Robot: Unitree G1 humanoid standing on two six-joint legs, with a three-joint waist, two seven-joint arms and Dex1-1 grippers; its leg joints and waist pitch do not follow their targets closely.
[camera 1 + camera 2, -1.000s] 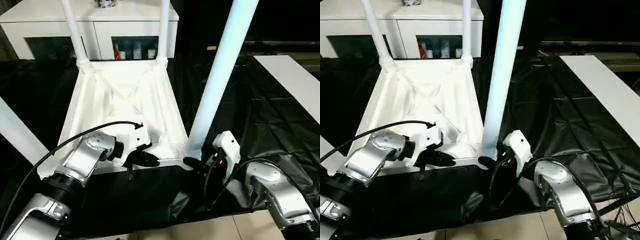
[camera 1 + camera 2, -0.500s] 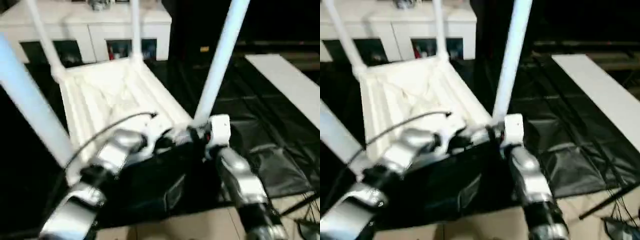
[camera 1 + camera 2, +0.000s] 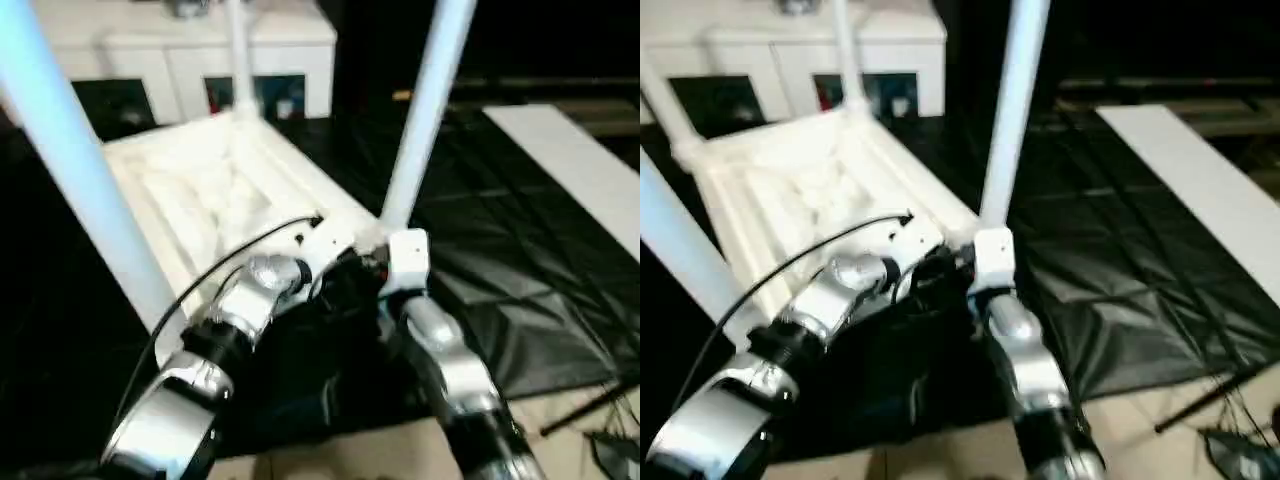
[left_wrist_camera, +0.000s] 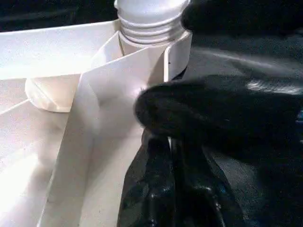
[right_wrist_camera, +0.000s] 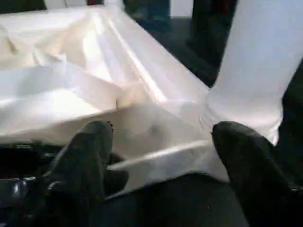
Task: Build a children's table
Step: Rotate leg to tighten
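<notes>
Overhead, ribbed white plastic tabletop (image 3: pixel 215 185) — tapered tube legs (image 3: pixel 425 105), glossy.

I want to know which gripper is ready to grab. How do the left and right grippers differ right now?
The left gripper has its black fingers pressed together, shut on the tabletop's thin rim, while the right gripper has its fingers spread wide. The right gripper's open fingers straddle the tabletop corner beside a leg; the left gripper is near the same corner. Both are black and two-fingered.

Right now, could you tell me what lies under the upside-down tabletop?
A black sheet spreads out from under the tabletop and reaches the near edge. Whatever the sheet covers cannot be seen.
</notes>
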